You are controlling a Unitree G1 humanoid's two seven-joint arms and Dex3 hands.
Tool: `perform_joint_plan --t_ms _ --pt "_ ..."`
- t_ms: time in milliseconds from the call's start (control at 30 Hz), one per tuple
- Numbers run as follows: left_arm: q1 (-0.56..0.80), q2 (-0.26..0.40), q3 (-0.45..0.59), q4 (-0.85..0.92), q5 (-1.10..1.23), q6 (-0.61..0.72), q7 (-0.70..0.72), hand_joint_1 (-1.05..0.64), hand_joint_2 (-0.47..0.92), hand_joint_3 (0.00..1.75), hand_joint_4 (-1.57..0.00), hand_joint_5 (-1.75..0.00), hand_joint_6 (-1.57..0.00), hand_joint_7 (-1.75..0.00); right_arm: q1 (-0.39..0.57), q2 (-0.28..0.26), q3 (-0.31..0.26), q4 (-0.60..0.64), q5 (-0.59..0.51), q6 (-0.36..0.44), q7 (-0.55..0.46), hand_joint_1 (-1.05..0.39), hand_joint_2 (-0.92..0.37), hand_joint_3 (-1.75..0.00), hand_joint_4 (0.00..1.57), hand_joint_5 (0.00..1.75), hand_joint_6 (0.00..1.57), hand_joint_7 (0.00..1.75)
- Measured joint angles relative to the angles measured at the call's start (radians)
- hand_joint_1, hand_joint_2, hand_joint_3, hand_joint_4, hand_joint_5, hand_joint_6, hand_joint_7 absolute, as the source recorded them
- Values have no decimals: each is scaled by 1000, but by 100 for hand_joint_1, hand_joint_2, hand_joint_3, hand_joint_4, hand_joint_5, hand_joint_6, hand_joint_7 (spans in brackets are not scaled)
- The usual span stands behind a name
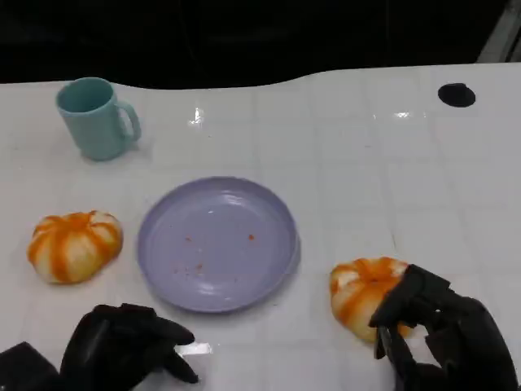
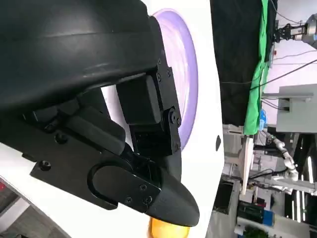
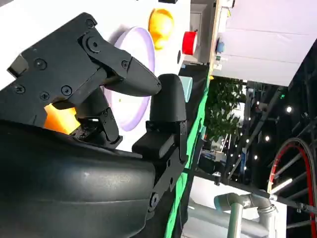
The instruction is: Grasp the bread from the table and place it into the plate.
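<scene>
Bread (image 1: 364,295) sits on worktop (image 1: 366,163) just right of purple plate (image 1: 216,243); right hand (image 1: 440,332) at it, fingers (image 1: 396,303) above its near side, not gripping it. Left hand (image 1: 122,346) curled, holding nothing. 2nd bread (image 1: 74,244) left of plate; teal mug (image 1: 96,118) far left.

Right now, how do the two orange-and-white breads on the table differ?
The round orange-and-white striped bread left of the lilac plate lies alone, touched by nothing; the orange-and-white bread right of the plate has the right hand at it, black fingers over its near side. The left bread shows whole; the right one is partly hidden. The left hand hovers near the table's front edge, apart from both. Both lie on the white table, outside the lilac plate.
</scene>
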Motion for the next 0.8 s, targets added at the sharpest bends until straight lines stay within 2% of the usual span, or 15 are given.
perform_joint_plan --t_ms 100,200,300,400,433,500,533,600,633,700,800 --pt "0 0 0 0 0 0 0 -105 86 0 -152 -59 -157 -18 0 0 0 0 0 0 0 -30 -46 -116 80 175 73 153" --pt "0 0 0 0 0 1 0 -105 86 0 -152 -59 -157 -18 -2 -1 0 0 9 -6 12 -30 -49 -112 73 174 71 143" --pt "0 -1 -1 -1 0 2 0 -105 86 0 -152 -58 -157 -18 -14 -12 -2 0 1 -26 19 -33 -60 -93 67 164 68 127" --pt "0 -2 -1 -1 0 1 0 -105 87 0 -152 -58 -157 -18 -28 -42 -19 -1 -69 -48 -4 -39 -86 -43 59 147 66 104" --pt "0 -2 -1 -1 0 1 0 -105 87 0 -152 -58 -157 -18 -31 -52 -27 -2 -96 -59 -16 -41 -89 -37 56 141 64 99" --pt "0 -3 -2 -1 1 1 0 -105 86 0 -152 -59 -157 -18 -36 -76 -36 -13 -141 -72 -35 -43 -91 -32 52 132 58 93" --pt "0 -3 -2 -1 1 1 1 -105 86 0 -152 -59 -157 -18 -38 -86 -38 -23 -159 -74 -42 -46 -92 -31 45 124 49 87" --pt "0 -5 -2 -1 3 1 1 -105 86 0 -152 -59 -157 -18 -43 -103 -39 -49 -205 -74 -62 -49 -92 -30 40 115 41 83" --pt "0 -6 -3 -1 3 1 1 -105 86 0 -152 -59 -157 -18 -44 -115 -40 -66 -234 -72 -71 -52 -92 -29 38 105 37 78" --pt "-1 -7 -2 0 5 1 1 -105 86 0 -152 -59 -157 -19 -44 -137 -46 -108 -306 -61 -97 -54 -92 -27 36 97 35 74" --pt "-2 -7 -2 0 6 1 2 -105 86 0 -152 -59 -157 -19 -42 -173 -57 -170 -412 -28 -132 -58 -92 -23 26 80 28 58"
